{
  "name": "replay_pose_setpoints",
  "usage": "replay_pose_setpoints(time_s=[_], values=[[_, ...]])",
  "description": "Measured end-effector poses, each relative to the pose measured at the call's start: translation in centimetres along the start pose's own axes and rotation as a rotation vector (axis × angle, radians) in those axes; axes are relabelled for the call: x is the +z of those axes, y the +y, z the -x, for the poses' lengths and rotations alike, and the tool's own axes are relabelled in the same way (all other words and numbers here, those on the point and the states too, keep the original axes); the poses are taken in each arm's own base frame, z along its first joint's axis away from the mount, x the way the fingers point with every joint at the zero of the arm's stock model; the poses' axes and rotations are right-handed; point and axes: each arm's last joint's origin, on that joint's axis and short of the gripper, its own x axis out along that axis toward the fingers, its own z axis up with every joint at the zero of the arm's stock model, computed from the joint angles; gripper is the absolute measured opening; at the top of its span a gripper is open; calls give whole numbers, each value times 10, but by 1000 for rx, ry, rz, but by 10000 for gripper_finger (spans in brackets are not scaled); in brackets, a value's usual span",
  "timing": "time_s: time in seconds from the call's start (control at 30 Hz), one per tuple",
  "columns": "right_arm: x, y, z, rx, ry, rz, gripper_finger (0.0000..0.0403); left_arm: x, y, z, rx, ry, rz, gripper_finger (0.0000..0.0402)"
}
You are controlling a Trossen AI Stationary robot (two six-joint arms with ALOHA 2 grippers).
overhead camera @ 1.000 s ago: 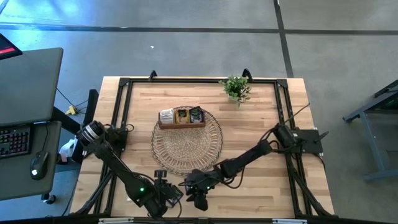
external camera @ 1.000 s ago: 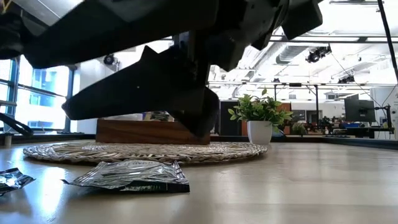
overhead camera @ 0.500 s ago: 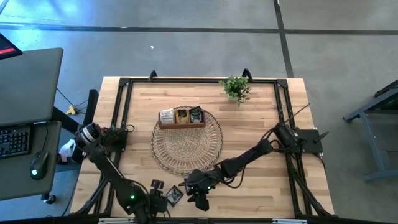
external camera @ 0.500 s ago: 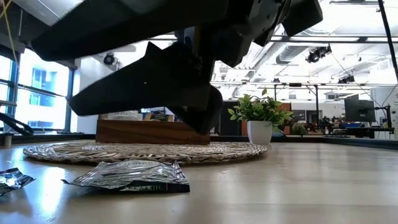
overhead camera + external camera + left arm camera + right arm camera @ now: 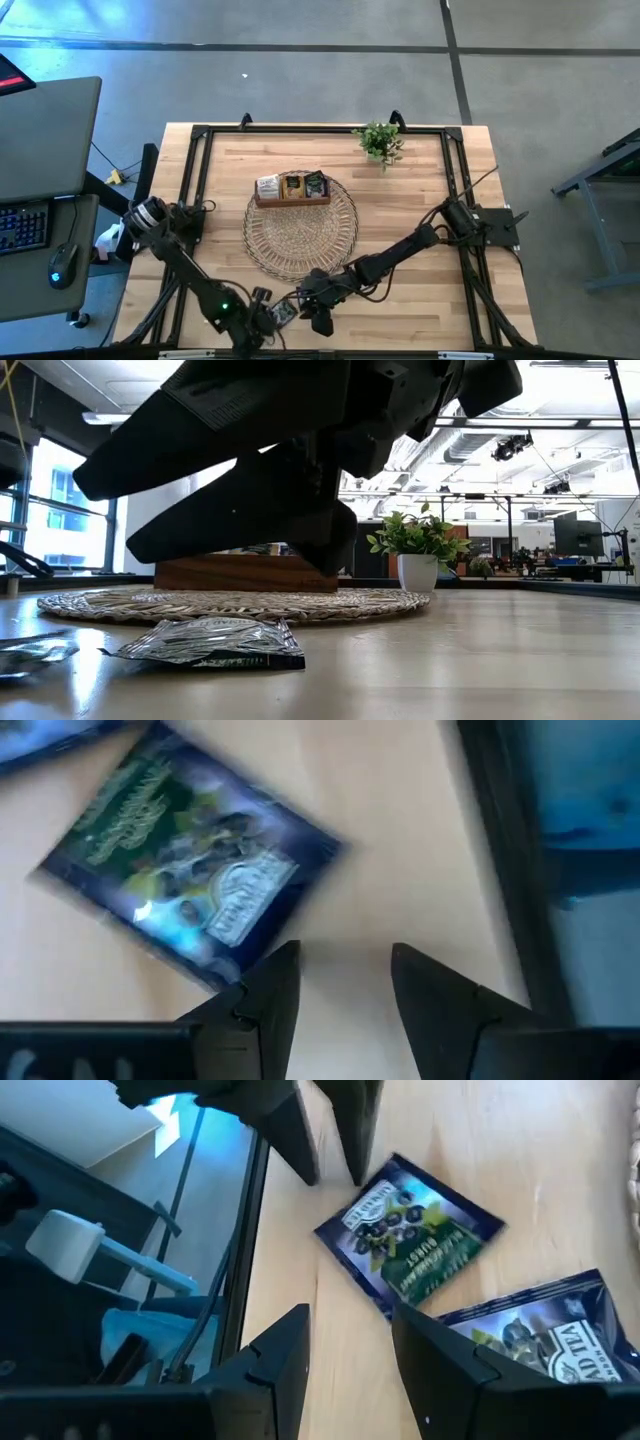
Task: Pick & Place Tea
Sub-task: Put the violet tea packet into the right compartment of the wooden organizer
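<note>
Lying flat on the tabletop (image 5: 420,190) near the bottom edge of the high view, a dark tea packet (image 5: 195,875) sits just ahead of the left gripper (image 5: 340,982), offset toward the upper left of the left wrist view, its long axis slanted. The fingers stand apart and empty. The right gripper (image 5: 345,1348), fingers also apart, hovers beside a second packet (image 5: 545,1330); the left looks nearer the first.

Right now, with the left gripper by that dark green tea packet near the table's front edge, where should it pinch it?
Probably the nearest corner. The dark green tea packet lies flat and skewed, one corner pointing toward the open left gripper. Come in low from that side, since the right gripper crowds the other.
</note>
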Motion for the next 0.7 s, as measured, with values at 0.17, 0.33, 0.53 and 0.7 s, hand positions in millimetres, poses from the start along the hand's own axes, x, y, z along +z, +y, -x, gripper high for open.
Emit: replay_pose_setpoints(time_s=[0.17, 0.33, 0.53, 0.7], values=[[1, -1, 0, -10, -4, 0, 140, -3, 12, -5, 22, 15, 42, 156], [3, -6, 0, -120, -78, -26, 140, -2, 12, -6, 61, -35, 24, 156], [-2, -14, 1, -196, -35, -126, 140, -1, 12, -7, 73, -54, 12, 156], [-4, -14, 1, -190, -17, -189, 140, 0, 12, -8, 90, -72, 8, 156]])
